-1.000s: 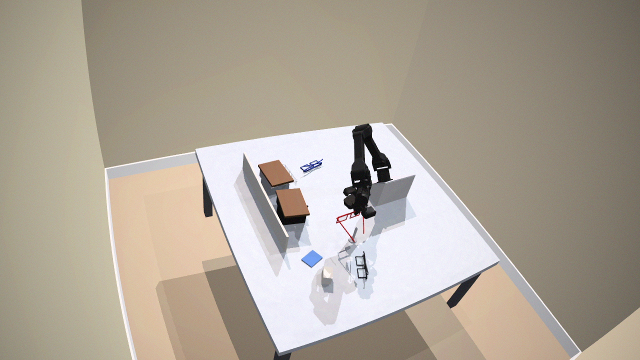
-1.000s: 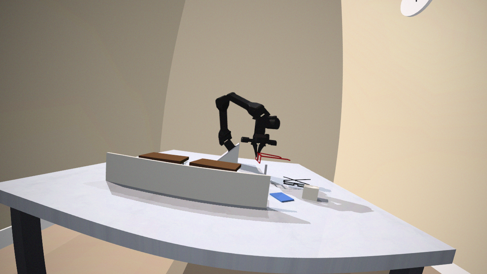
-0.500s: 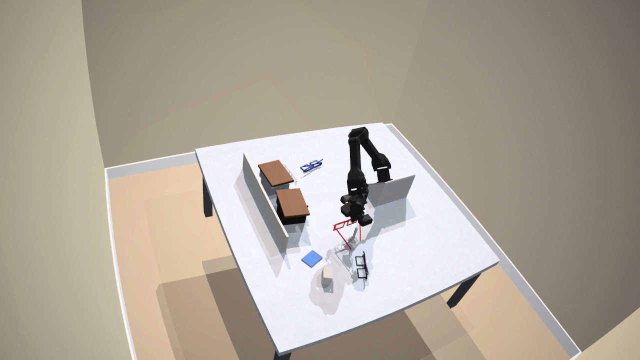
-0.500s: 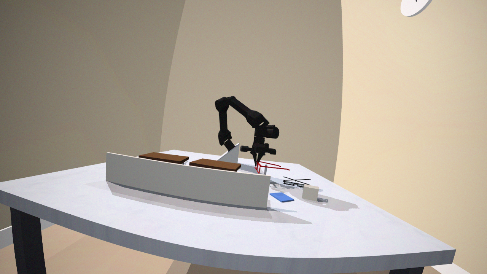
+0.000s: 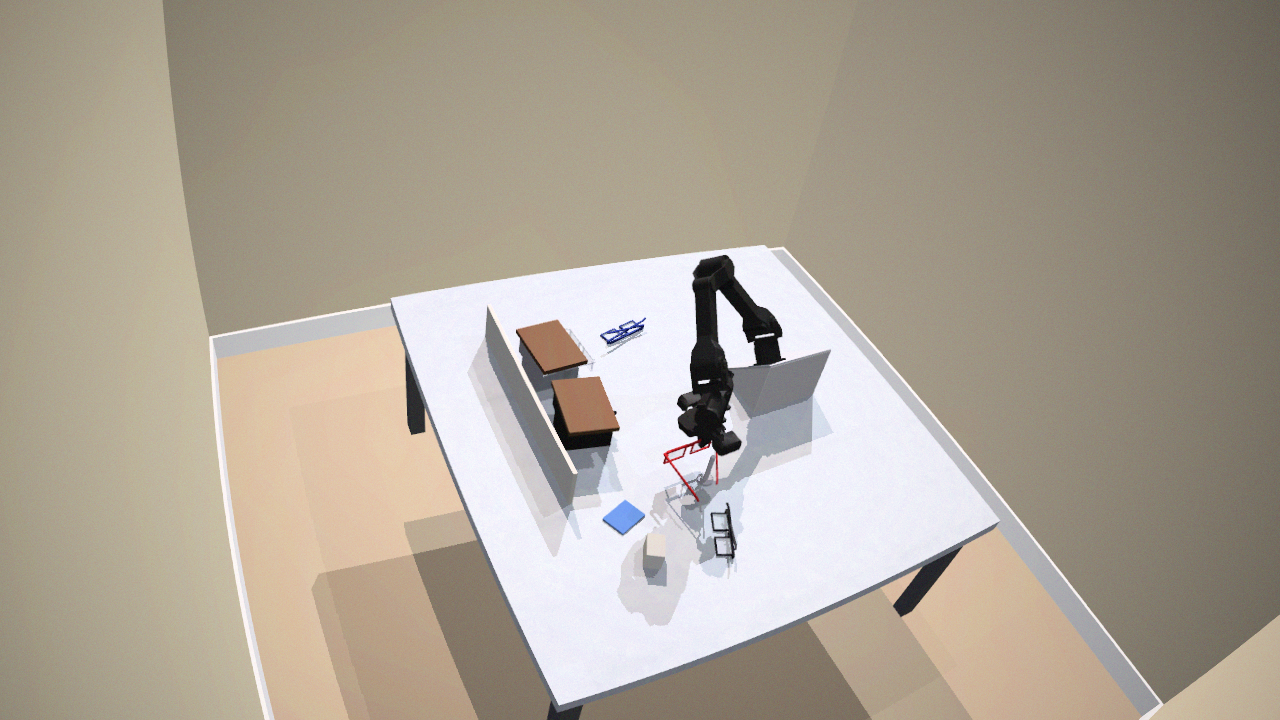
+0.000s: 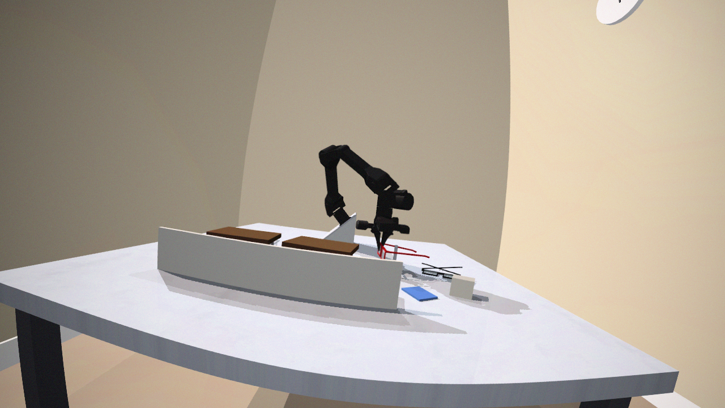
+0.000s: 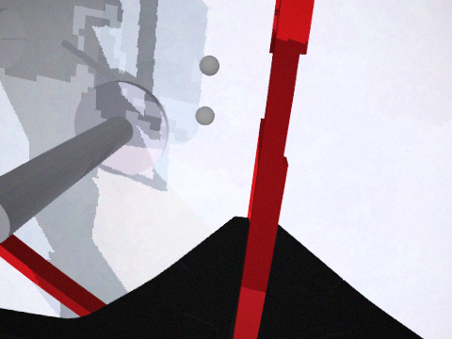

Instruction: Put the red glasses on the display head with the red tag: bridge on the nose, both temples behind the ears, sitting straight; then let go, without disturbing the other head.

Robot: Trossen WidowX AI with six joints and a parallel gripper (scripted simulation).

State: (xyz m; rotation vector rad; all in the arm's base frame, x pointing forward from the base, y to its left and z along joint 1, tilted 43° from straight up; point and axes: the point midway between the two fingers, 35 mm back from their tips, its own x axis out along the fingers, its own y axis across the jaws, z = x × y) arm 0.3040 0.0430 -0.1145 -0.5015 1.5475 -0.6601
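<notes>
The red glasses [image 5: 674, 454] [image 6: 383, 252] [image 7: 278, 108] hang above the table with both temples unfolded. My gripper [image 5: 707, 444] [image 6: 380, 247] [image 7: 251, 234] points down and is shut on their front frame. A thin grey post [image 5: 709, 468] [image 6: 395, 251] [image 7: 71, 160] on a round clear base stands close to them, seemingly between the temples. In the wrist view its near end overlaps one temple; whether they touch I cannot tell. Two brown roofs [image 5: 552, 345] [image 5: 586, 405] [image 6: 243, 233] [image 6: 320, 245] stand at the pale panel. No head or red tag can be made out.
A long pale panel [image 5: 528, 402] [image 6: 278, 273] runs beside the roofs, and a grey panel [image 5: 789, 385] stands by the arm's base. Black glasses [image 5: 732, 528] [image 6: 440, 267], a blue tile [image 5: 623, 516] [image 6: 419, 293], a beige block [image 5: 654, 548] [image 6: 461, 287] and blue glasses [image 5: 622, 333] are also on the table.
</notes>
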